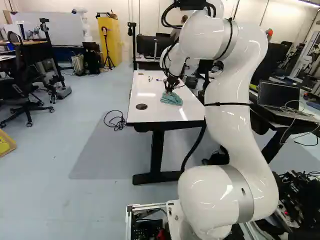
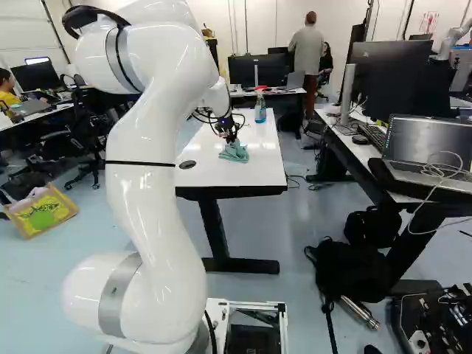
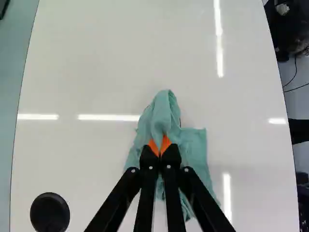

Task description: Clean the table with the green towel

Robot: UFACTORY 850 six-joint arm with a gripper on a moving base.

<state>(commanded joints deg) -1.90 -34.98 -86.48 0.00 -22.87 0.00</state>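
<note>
The white table (image 2: 210, 168) stands end-on to the robot from where I am, its short near edge facing the base, which I reckon leaves the long top within reach. The white arm (image 1: 227, 90) leans out over that near edge and dips at the wrist, presumably to press from above. Beneath it the green towel (image 3: 193, 150) lies on the top, nearer the near edge than the far one and well in from both long edges. It's bunched at the grip, with loose folds spread beside, likely so the cloth does the rubbing and not the metal. The spray bottle (image 2: 260, 107) stands up towards the far edge, handily out of the way of wiping here. A round black cap (image 3: 49, 212) sits by the near left corner; the towel could snag there. As for the gripper (image 3: 160, 148), it's clenched on a pinch of cloth, orange pads (image 3: 153, 147) almost together.
</note>
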